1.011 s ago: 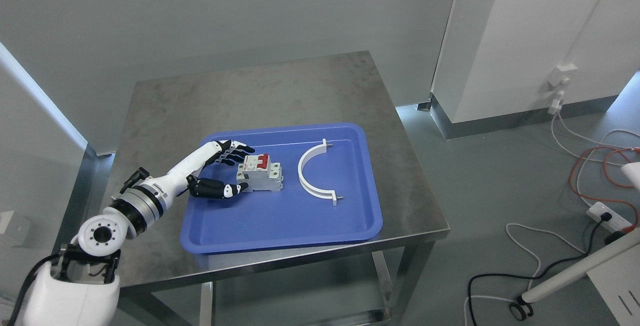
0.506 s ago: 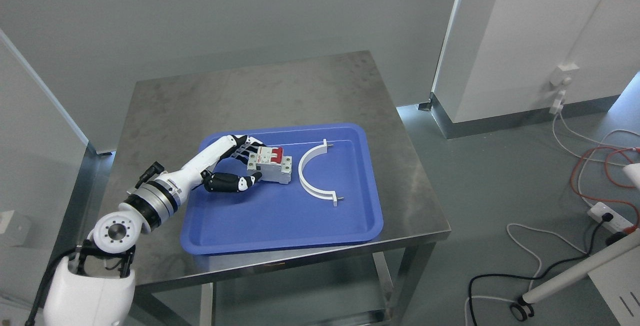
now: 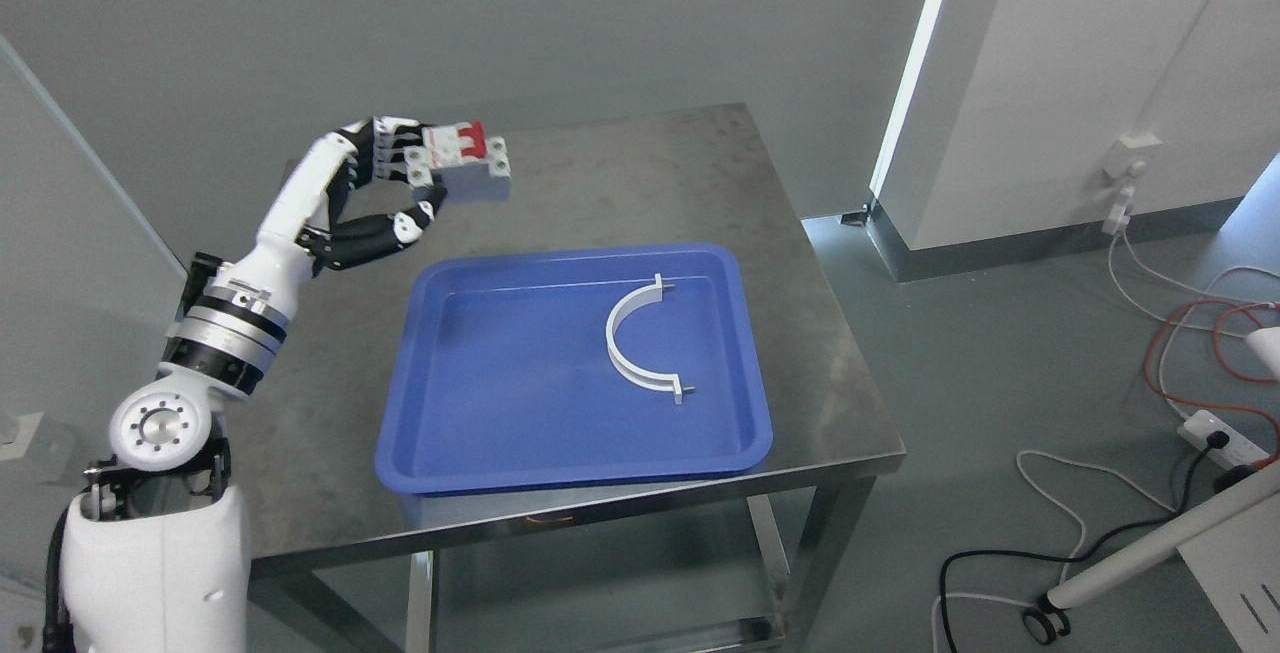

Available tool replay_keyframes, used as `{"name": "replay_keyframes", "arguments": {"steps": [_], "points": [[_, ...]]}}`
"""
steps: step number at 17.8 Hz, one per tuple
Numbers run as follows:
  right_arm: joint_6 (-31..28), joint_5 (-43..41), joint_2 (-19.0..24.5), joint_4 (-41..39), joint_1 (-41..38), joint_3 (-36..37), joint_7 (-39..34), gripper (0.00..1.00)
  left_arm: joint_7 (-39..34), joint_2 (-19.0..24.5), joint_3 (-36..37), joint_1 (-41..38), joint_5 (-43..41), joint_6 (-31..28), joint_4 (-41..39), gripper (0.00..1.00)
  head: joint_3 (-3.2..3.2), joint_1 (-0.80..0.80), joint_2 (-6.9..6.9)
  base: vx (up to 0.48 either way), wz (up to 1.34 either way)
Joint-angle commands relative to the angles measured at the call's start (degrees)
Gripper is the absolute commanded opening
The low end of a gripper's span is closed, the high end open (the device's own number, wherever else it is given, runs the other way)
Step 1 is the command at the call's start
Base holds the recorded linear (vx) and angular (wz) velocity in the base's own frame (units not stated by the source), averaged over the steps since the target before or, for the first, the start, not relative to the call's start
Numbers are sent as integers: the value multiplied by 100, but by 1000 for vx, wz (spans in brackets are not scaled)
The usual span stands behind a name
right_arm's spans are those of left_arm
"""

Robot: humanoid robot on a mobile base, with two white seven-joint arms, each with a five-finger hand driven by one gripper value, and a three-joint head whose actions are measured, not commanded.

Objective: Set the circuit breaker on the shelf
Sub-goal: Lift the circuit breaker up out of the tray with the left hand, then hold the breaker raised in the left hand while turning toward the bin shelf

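Observation:
A grey circuit breaker (image 3: pixel 470 165) with red switches hangs in the air above the far left part of the steel table (image 3: pixel 600 173). My left hand (image 3: pixel 415 178) is shut on it, fingers over its top and thumb under its near side. The left arm rises from the lower left of the head view. The blue tray (image 3: pixel 500 433) lies below and to the right of the hand. No shelf shows, and the right arm is out of sight.
A white half-ring clamp (image 3: pixel 640 348) lies in the tray's right half. Grey walls stand behind the table and a glass panel at the left. Cables and a power strip (image 3: pixel 1215 433) lie on the floor at the right.
My left hand has closed on the circuit breaker and lifted it out of the tray, up and to the left. The camera has shifted slightly.

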State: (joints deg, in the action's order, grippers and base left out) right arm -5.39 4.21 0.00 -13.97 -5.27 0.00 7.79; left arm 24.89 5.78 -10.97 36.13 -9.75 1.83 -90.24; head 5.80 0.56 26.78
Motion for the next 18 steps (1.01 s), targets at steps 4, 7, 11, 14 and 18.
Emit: {"name": "replay_keyframes", "arguments": {"steps": [4, 7, 11, 14, 18], "points": [[82, -8, -100, 0, 0, -114, -6, 100, -932, -478, -1249, -720, 659, 1090, -72, 13, 0, 0, 0, -115, 102], [82, 1, -100, 0, 0, -114, -6, 100, -1135, -478, -1170, -844, 650, 1390, -90, 13, 0, 0, 0, -165, 84], [82, 1, -100, 0, 0, -114, 3, 100, -1135, -478, -1004, -1037, 659, 1566, -108, 13, 0, 0, 0, -253, 40], [91, 1, -100, 0, 0, -114, -6, 100, -1144, -478, -889, -1082, 668, 1663, -108, 13, 0, 0, 0, -278, 48], [82, 1, -100, 0, 0, -114, 3, 100, -1135, -478, -898, -1125, 712, 1663, -108, 13, 0, 0, 0, -289, 104]]}}
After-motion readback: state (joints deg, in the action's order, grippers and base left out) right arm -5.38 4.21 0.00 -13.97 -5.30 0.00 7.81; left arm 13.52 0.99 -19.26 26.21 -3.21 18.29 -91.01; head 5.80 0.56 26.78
